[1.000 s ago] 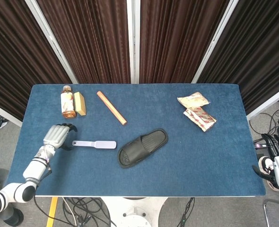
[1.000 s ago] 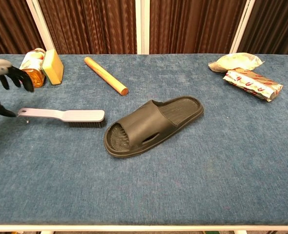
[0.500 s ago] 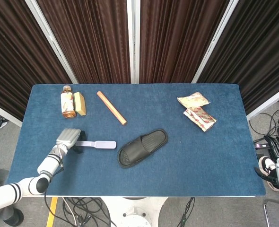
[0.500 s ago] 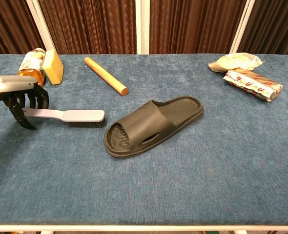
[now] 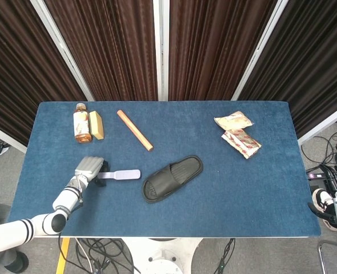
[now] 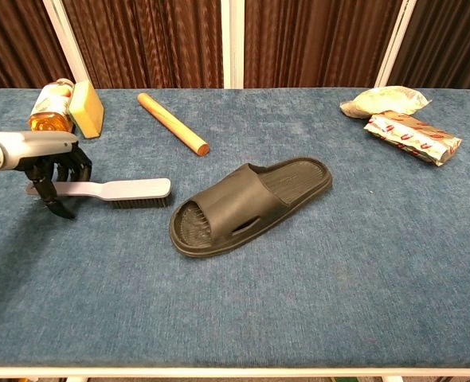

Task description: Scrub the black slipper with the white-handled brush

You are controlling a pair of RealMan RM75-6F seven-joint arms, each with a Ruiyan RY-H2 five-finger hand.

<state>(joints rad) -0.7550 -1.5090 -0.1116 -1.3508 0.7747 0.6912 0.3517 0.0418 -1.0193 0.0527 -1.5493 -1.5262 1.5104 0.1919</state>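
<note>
Blue cloth covers the table [image 6: 315, 318], and nearest the robot's left side the left hand [image 6: 56, 171] is right over the tail end of the brush [image 6: 111, 189] handle, dark fingers [image 6: 60, 208] curled down around it. Whether they have actually clamped or are only cupped over it, I cannot tell; the brush lies flat on the cloth with its bristles down. In the head view the hand [image 5: 88, 167] covers the handle's end, and the rest of the brush [image 5: 123, 174] pokes out toward the slipper [image 5: 173, 178].

To do this grasp well, I'd say the fingers should wrap under the handle and squeeze firmly before any lift, keeping the bristle head level so it does not swing. A grip this far out on the handle gives reach but little leverage, so a wobble is the risk.

The slipper [image 6: 251, 205] sits just beyond the bristle end, to the hand's right and near the table's middle, sole down, toe opening toward the robot. It is clear of the brush, not touching it. A short carry across would put bristles on the strap.

The right hand [image 5: 335, 205] is off the table's right edge, only partly in frame; its fingers cannot be made out.

Further back lie a wooden stick [image 6: 172, 122], a bottle [image 6: 48, 107] with a sponge [image 6: 86, 109] beside it, and snack packets [image 6: 410, 134] at far right.
</note>
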